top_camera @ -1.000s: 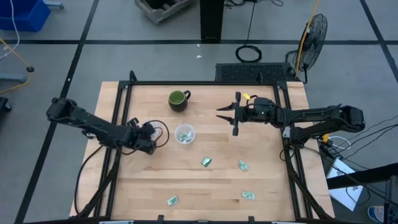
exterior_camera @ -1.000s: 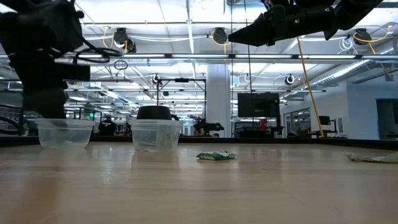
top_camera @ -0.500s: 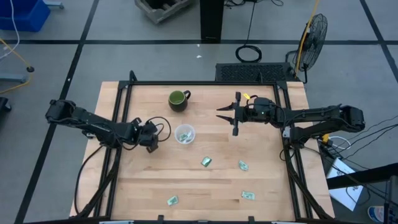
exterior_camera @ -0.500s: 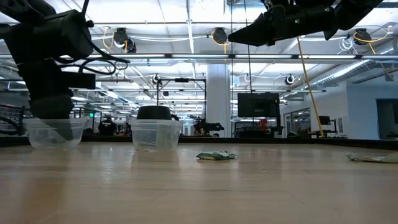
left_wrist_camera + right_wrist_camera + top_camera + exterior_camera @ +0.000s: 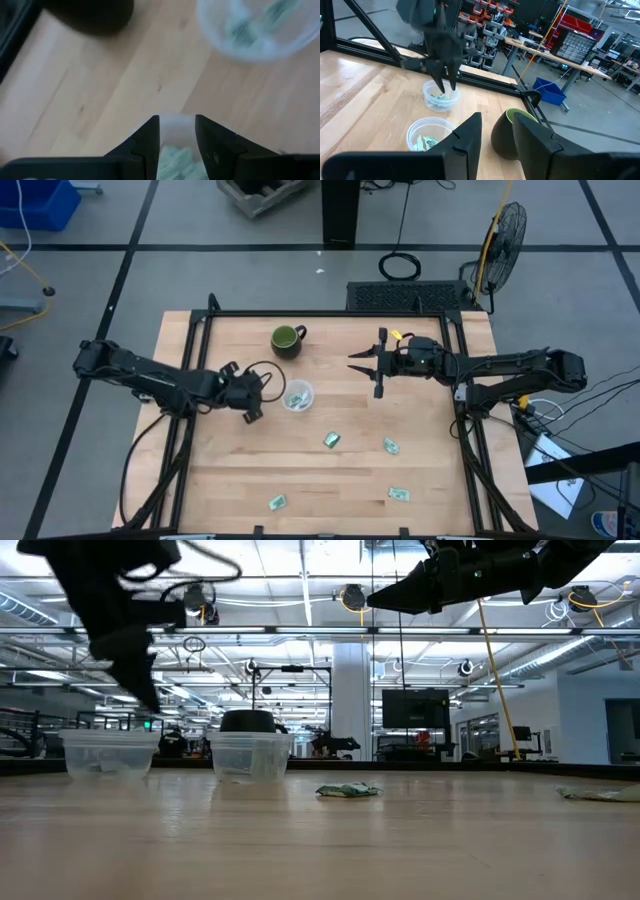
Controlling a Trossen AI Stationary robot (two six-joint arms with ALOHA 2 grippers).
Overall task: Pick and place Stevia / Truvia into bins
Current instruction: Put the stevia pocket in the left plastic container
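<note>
Left end effector (image 5: 252,406) narrowly parted, empty, above one clear cup (image 5: 441,95). Second cup (image 5: 297,395) at its 3 o'clock. Right end effector (image 5: 364,366) partly open, raised.

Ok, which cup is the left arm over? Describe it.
Start at the dark green mug; just in front of it stand two clear cups. Yours is the left cup, nearer the table's left edge, under the left gripper; the other cup stands uncovered.
</note>
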